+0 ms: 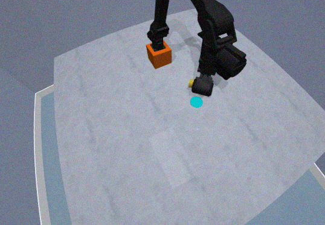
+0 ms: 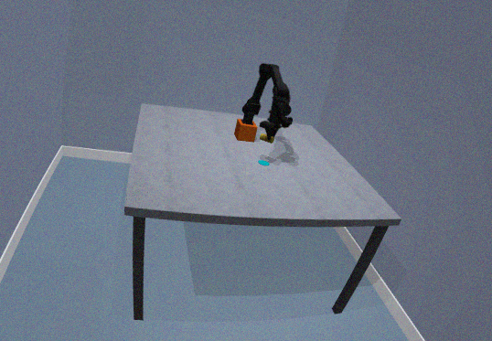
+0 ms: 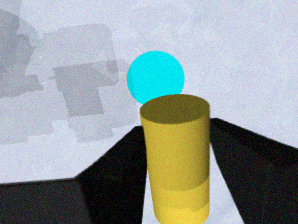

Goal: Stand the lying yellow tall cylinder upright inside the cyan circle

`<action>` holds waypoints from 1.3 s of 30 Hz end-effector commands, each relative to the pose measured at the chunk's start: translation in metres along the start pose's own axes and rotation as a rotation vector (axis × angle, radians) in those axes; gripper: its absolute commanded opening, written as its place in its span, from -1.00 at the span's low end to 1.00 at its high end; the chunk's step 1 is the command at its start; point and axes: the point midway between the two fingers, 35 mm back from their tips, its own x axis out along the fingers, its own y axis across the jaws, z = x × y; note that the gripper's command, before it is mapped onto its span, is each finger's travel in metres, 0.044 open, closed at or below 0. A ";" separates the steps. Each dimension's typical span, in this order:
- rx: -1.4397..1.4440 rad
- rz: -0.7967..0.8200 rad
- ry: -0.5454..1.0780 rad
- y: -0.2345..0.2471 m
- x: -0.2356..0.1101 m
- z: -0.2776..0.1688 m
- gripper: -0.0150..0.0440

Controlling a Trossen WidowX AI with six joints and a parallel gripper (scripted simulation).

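My gripper (image 1: 202, 86) (image 2: 267, 137) (image 3: 176, 130) is shut on the yellow tall cylinder (image 1: 191, 82) (image 2: 264, 137) (image 3: 176, 155) and holds it in the air, lying roughly level. In the top view only its yellow end pokes out to the left of the fingers. The cyan circle (image 1: 196, 102) (image 2: 262, 163) (image 3: 155, 76) is a flat disc on the grey table (image 1: 121, 132) (image 2: 192, 177). It lies just in front of and below the held cylinder. In the wrist view the circle shows right past the cylinder's far end.
An orange block (image 1: 159, 55) (image 2: 245, 131) stands on the table behind and to the left of the circle, at the foot of the arm's base. The arm's shadow (image 2: 283, 154) falls on the table to the right of the circle.
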 end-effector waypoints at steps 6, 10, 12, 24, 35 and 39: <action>0.041 0.005 -0.066 -0.005 0.012 0.006 -0.14; 0.055 0.005 -0.095 -0.008 0.016 0.009 -0.14; 0.062 0.005 -0.109 -0.010 0.018 0.010 -0.14; 0.103 0.006 -0.196 -0.018 0.029 0.017 -0.14; 0.136 0.006 -0.274 -0.025 0.038 0.022 -0.14; 0.147 0.007 -0.303 -0.028 0.040 0.024 -0.14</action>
